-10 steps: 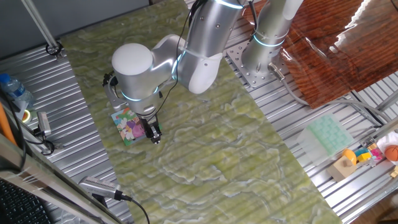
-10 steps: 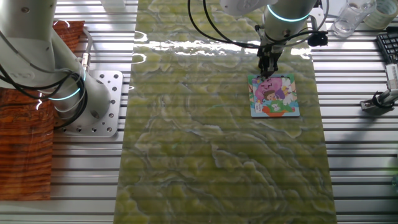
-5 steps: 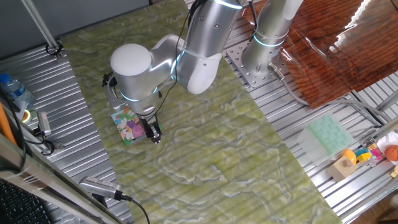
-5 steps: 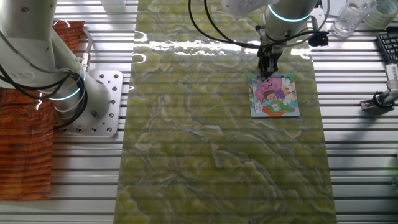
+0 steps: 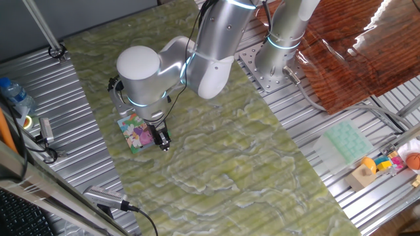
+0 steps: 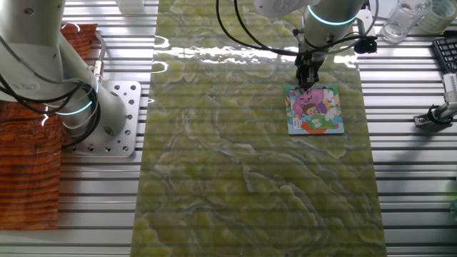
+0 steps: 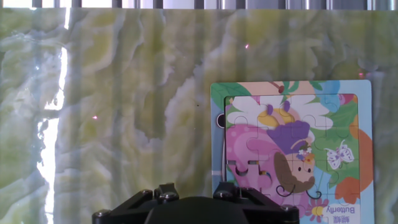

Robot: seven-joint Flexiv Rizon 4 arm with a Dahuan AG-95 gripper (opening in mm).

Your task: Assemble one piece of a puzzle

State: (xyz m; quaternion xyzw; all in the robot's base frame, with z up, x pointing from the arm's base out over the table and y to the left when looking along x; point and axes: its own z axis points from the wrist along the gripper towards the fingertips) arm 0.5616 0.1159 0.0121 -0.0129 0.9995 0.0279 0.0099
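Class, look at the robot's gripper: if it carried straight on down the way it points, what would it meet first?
Most likely the puzzle, near its edge: the gripper points down right there. How much gap remains cannot be told, nor whether the fingers hold anything.

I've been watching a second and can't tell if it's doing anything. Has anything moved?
Nothing visibly changed. The gripper hangs at the same edge of the puzzle as a second ago, and the puzzle lies where it was on the green mat.
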